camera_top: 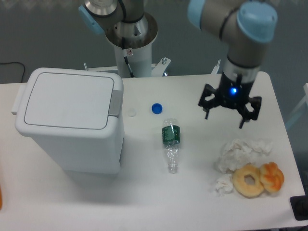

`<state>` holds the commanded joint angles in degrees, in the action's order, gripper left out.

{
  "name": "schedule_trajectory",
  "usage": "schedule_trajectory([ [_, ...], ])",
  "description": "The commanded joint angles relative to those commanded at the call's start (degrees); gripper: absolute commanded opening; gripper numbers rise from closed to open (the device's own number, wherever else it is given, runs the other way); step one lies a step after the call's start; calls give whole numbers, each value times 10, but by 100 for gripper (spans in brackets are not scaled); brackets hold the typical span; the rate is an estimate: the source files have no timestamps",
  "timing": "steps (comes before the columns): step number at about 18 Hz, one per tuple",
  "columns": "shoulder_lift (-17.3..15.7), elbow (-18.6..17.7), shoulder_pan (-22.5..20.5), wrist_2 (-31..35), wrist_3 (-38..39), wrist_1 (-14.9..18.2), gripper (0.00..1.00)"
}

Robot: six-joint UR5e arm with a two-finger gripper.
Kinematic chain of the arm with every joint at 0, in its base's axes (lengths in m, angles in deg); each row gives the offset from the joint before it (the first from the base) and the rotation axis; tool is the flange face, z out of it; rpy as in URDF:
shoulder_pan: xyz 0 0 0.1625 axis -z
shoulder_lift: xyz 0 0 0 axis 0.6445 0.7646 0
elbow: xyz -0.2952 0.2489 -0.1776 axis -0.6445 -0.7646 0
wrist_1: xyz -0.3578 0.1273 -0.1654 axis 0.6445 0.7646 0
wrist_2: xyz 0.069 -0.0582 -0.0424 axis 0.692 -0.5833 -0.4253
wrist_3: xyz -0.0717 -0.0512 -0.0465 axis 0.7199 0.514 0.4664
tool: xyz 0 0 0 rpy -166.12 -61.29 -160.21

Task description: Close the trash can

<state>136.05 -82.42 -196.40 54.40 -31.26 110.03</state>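
The trash can (70, 120) is a large white rectangular bin on the left of the table. Its flat lid (67, 99) lies down flat on the body, with the grey latch tab (115, 102) at its right edge. My gripper (224, 117) hangs over the right side of the table, far from the bin, above the crumpled tissues. Its fingers (207, 111) are spread wide and nothing is between them.
A crushed clear plastic bottle (171, 144) with a green label lies mid-table, a blue cap (156, 109) and a small white disc (131, 113) behind it. Crumpled white tissues (238, 151), a doughnut (249, 180) and an orange pastry (272, 176) sit front right.
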Motion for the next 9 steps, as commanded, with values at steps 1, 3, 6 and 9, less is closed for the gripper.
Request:
schedule_trajectory([
  [1, 7, 1, 0, 19, -23, -2, 100],
  [3, 25, 12, -4, 50, -60, -3, 100],
  [6, 44, 33, -18, 45, -72, -3, 100],
  [9, 48, 38, -17, 45, -72, -3, 100],
])
